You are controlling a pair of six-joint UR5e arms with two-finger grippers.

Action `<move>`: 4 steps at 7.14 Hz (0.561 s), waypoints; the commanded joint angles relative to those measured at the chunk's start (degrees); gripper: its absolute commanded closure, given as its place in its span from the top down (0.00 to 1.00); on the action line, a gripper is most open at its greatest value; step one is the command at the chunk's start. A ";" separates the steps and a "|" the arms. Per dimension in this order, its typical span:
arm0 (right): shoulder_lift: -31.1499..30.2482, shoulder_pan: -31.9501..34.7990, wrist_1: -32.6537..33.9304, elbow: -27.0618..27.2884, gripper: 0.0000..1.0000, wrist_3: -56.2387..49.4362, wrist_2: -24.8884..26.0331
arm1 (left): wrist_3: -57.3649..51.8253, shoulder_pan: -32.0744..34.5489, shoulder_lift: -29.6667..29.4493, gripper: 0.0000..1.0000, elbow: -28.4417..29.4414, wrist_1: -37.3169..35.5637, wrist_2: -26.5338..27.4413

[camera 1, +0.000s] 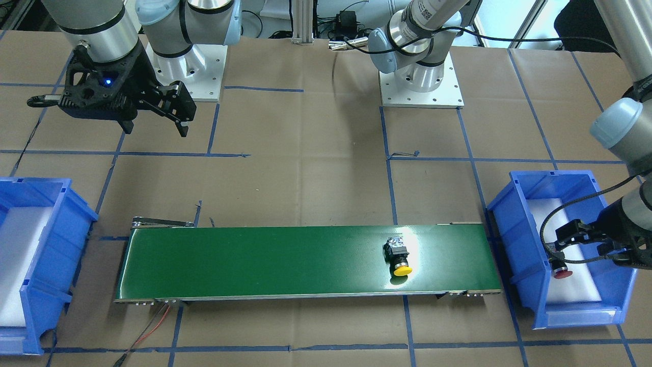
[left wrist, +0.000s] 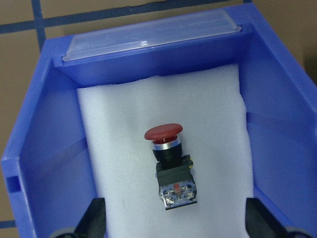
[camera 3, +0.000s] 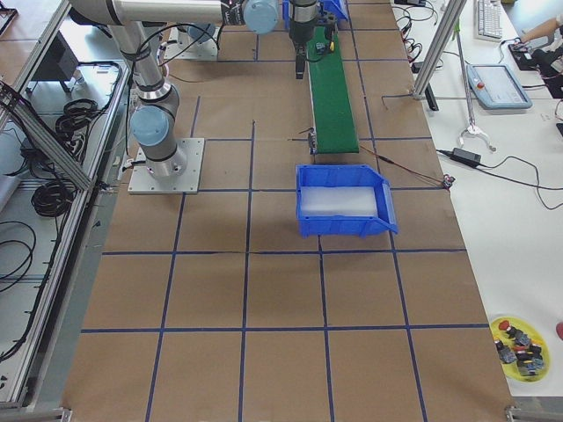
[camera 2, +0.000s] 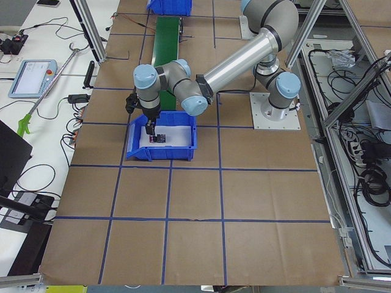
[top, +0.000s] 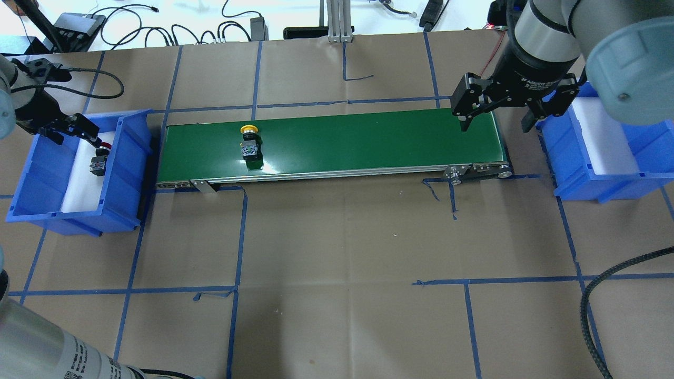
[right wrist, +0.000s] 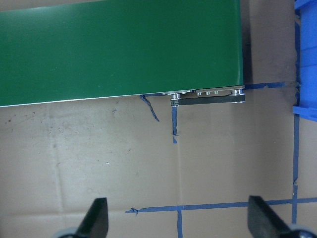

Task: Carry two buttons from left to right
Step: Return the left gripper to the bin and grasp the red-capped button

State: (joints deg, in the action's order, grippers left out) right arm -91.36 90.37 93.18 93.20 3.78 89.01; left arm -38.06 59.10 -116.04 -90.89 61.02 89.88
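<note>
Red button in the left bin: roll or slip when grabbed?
Red button lies sideways on foam; its square block probably stops any roll. Looks rigid and small, likely light. Domed cap seems slippery; the block's flat faces should grip better.

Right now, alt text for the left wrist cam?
A red-capped push-button lies on its side on white foam inside a blue bin, cap toward the far wall. The left end effector hovers over it, open, a fingertip at each lower corner, neither touching it.

Brown-papered table (top: 337,237) gridded with blue tape (top: 121,290), green conveyor (top: 368,142) lying between left blue bin (top: 73,220) and right blue bin (top: 595,184)
</note>
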 commanded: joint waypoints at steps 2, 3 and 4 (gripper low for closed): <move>0.48 0.16 0.24 0.57 1.00 0.00 0.02 | 0.09 -0.39 -2.77 0.99 -2.10 -4.32 0.03; 1.35 0.51 0.33 0.58 1.00 0.09 0.02 | 0.44 -0.39 -3.39 0.99 -2.10 -4.67 0.03; 1.88 0.69 0.24 0.40 1.00 0.09 -0.15 | 1.05 -0.30 -3.83 0.99 -2.19 -4.68 0.03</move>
State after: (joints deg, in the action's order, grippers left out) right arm -90.17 90.81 93.46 93.68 3.84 88.99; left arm -37.57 58.74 -119.20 -92.96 56.62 89.91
